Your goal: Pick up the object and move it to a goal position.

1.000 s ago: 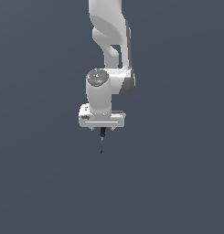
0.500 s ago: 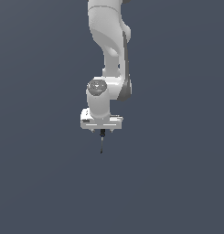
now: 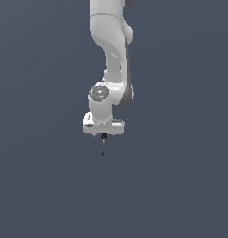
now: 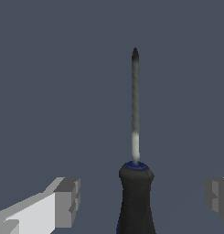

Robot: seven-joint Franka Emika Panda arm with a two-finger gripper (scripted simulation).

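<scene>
Beneath the white arm point(image 3: 110, 56), the open hand point(image 3: 104, 135) is over the screwdriver point(image 4: 135, 183), shaft pointing down.

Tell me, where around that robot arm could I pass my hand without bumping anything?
There is bare room on every side of the arm and below the object in the exterior view. No table or floor edge shows, so I can't name a spot to set anything down. The only crowded place is right under the gripper, where the object lies between the open fingers.

No legible text, label, brand, number or sign appears in either view. Arm surfaces are plain white; at this render resolution, very fine markings possibly remain unresolved.
</scene>
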